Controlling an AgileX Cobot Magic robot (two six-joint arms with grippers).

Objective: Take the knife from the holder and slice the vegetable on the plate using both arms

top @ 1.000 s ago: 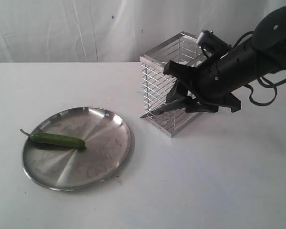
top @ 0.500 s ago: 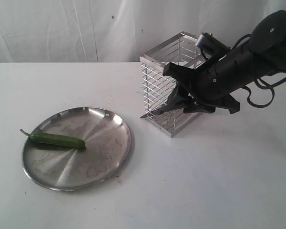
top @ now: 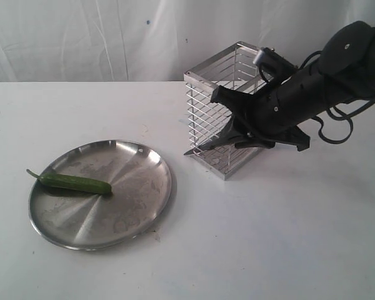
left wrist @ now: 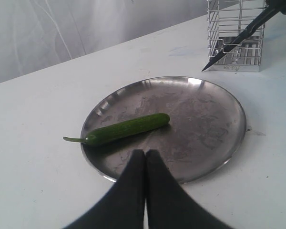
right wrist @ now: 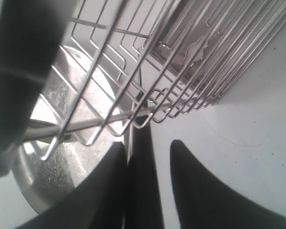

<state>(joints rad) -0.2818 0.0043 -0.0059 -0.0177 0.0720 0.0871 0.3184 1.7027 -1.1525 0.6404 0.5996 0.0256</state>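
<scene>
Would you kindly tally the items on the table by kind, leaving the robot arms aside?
Knife: 1
Wire holder: 1
Green vegetable: 1
Steel plate: 1
Total: 4

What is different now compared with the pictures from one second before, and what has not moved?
The right arm leaned slightly left and down, towards the holder. Its gripper remains at the knife, whose tip did not shift. Holder, plate and green vegetable stayed in place.

Right arm (top: 312,81) slightly lower and leftward, nearer the holder (top: 207,115).
</scene>
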